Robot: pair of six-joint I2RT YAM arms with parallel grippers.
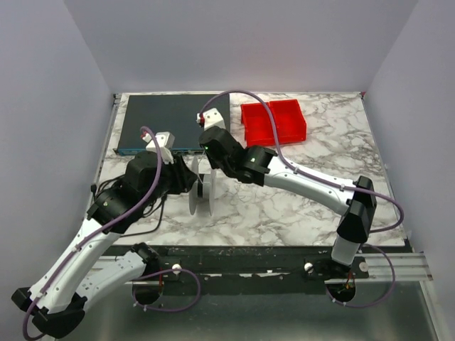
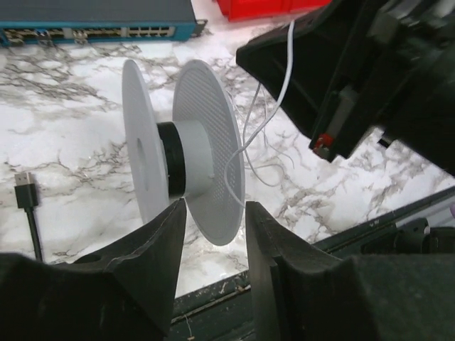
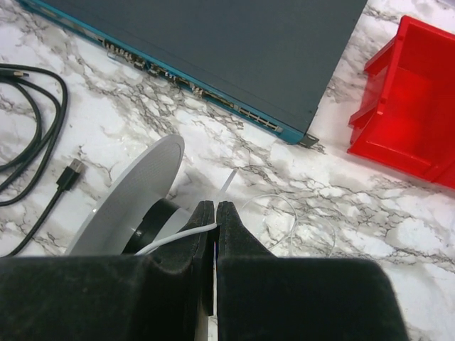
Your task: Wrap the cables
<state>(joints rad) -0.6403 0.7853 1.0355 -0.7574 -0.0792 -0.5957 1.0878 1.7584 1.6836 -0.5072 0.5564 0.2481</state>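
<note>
While the spool [image 2: 192,167] is standing on edge on the marble worktop [image 1: 284,206] with nothing gripping it, it is risking a roll or a tip-over. The left tool [image 2: 215,213] is sitting spread, fingers in the air above the spool, apparently not clamping it. Any tug from the strand is likely dragging the spool off line, toward the black cord [image 2: 27,195] or the switch box [image 1: 170,124].

Right tool [image 3: 215,209] is pressing together, pinching the cable [image 3: 178,238] at the very tips. Wire this thin is prone to slipping out there, and too hard a pull is risking a snap or a kink.

Slack is the other worry. Loose loops [image 2: 266,167] are lying on the worktop just beside the spool's outer disc, looking ready to snag the rim or knot up instead of laying onto the hub.

Cable position: running from the right tool's tips down toward the spool's hub, not touching the left tool, with the loops lying between the spool and the right arm.
</note>
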